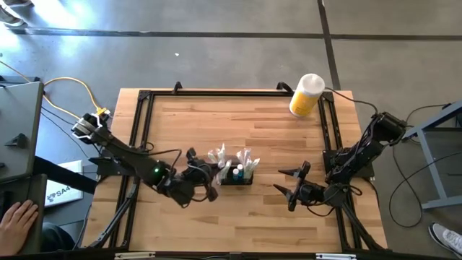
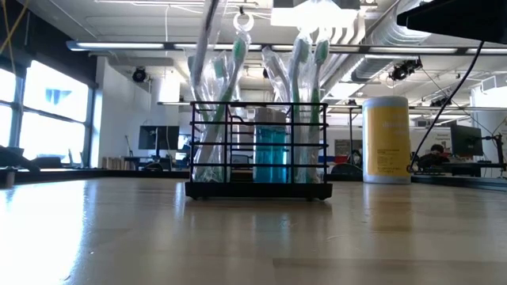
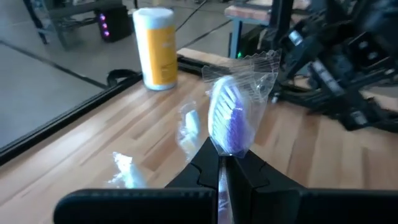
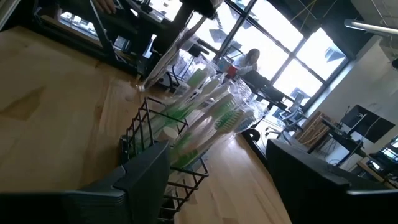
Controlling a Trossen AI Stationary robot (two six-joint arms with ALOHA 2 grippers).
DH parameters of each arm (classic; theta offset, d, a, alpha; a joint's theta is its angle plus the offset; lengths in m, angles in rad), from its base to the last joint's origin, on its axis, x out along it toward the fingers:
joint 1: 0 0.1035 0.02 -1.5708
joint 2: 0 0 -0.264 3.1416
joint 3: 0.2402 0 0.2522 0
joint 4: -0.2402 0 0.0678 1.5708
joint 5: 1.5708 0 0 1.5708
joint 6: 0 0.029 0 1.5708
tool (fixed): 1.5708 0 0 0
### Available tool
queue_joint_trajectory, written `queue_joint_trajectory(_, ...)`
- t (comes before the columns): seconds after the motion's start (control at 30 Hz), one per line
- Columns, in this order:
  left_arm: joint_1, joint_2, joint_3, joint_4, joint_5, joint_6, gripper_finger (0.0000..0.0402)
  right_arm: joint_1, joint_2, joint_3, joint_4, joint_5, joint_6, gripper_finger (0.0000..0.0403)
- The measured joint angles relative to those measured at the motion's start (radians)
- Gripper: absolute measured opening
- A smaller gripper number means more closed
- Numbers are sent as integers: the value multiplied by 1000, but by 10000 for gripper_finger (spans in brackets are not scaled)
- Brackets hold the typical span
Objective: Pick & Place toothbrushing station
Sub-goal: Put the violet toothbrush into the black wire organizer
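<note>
Wooden planks fill the middle of the high view: my table (image 1: pixel 216 123), edged by a black frame, with grey floor around it. Just below the centre of that frame sits the toothbrushing station (image 1: pixel 238 175), a small black box with wrapped toothbrushes (image 1: pixel 229 160) sticking out of it. My left gripper (image 1: pixel 209 175) lies right beside the station on its left, fingers pressed together on a wrapped toothbrush. My right gripper (image 1: pixel 289 188) rests lower right of the station, apart from it, its two fingers spread wide with nothing between them. A yellow bottle (image 1: pixel 306 95) with a white cap lies at the upper right edge of the table. A person's hand (image 1: pixel 16 220) shows at the lower left corner.

Low view: the station (image 2: pixel 260 150) stands upright in the middle of the frame on the tabletop, its black wire walls holding green-bristled toothbrushes (image 2: pixel 305 71) in clear wrap and a blue tube (image 2: pixel 271 154). The yellow bottle (image 2: pixel 385 139) stands to its right, farther back.

Left wrist view: my fingers (image 3: pixel 211 168) meet at the bottom centre, clamped on a purple-bristled toothbrush (image 3: pixel 227 121) in clear wrap. The yellow bottle (image 3: pixel 155 46) is at the upper left.

Right wrist view: the station (image 4: pixel 165 146) fills the centre, tilted in the frame, green brushes (image 4: pixel 214 121) leaning out.
</note>
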Motion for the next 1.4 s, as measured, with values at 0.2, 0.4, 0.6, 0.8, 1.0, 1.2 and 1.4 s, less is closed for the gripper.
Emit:
queue_joint_trajectory(0.2, 4, 36, 0, -8, -79, -35, 1, 0, 0, 0, 0, 0, 0, 259)
queue_joint_trajectory(0.4, 1, 55, -1, -2, -116, -36, 1, 0, 0, 0, -1, 0, -1, 259)
queue_joint_trajectory(0.6, 4, 55, -34, 19, -124, -103, 1, 0, 0, 0, -1, 0, -6, 259)
queue_joint_trajectory(0.8, 3, 56, -170, 212, -153, -117, 1, 0, 0, 0, -1, 0, -8, 259)
queue_joint_trajectory(1.0, 3, 56, -313, 425, -130, -113, 6, -1, 0, 0, -1, 0, -8, 259)
queue_joint_trajectory(1.2, 4, 56, -398, 534, -85, -87, 2, -24, 0, 0, -2, -3, -7, 259)
queue_joint_trajectory(1.4, 4, 112, -407, 617, -45, -14, 7, -58, 0, 0, -33, -81, 28, 259)
